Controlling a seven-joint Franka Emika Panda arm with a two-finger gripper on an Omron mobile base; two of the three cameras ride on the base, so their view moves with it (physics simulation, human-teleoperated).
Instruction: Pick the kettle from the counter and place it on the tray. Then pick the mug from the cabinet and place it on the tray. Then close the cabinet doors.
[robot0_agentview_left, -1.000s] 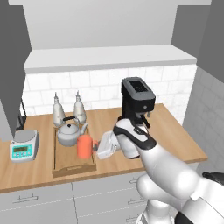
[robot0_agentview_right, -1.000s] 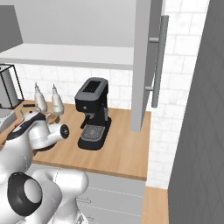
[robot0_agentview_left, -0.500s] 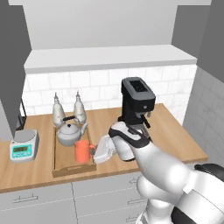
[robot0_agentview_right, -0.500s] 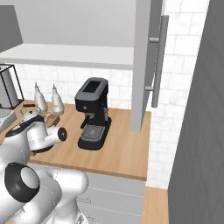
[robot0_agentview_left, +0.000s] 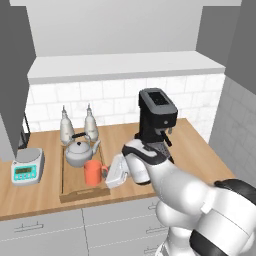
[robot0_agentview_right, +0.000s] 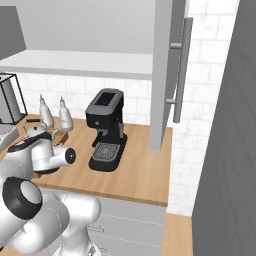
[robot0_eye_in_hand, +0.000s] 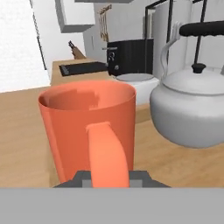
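Observation:
The orange-red mug (robot0_agentview_left: 92, 173) sits low inside the wooden tray (robot0_agentview_left: 82, 194), at its front right. My gripper (robot0_agentview_left: 106, 174) is shut on the mug's loop handle from the right. In the hand view the mug (robot0_eye_in_hand: 87, 124) is close up and upright, its handle (robot0_eye_in_hand: 107, 157) between my fingertips. The silver kettle (robot0_agentview_left: 80, 152) stands on the tray just behind the mug, and the kettle (robot0_eye_in_hand: 192, 109) shows to the mug's right in the hand view. Both cabinet doors (robot0_agentview_left: 12, 85) (robot0_agentview_left: 240, 35) stand open above the counter (robot0_agentview_left: 195, 150).
A black coffee machine (robot0_agentview_left: 157, 120) stands on the counter right of the tray, behind my arm. Two slim bottles (robot0_agentview_left: 65, 125) (robot0_agentview_left: 90, 122) are behind the tray and a grey scale (robot0_agentview_left: 27, 167) to its left. The open right door (robot0_agentview_right: 167, 70) juts out over the counter (robot0_agentview_right: 145, 170).
My gripper has carried the mug a little left and down into the tray, beside the kettle. Kettle, tray and doors have not moved.

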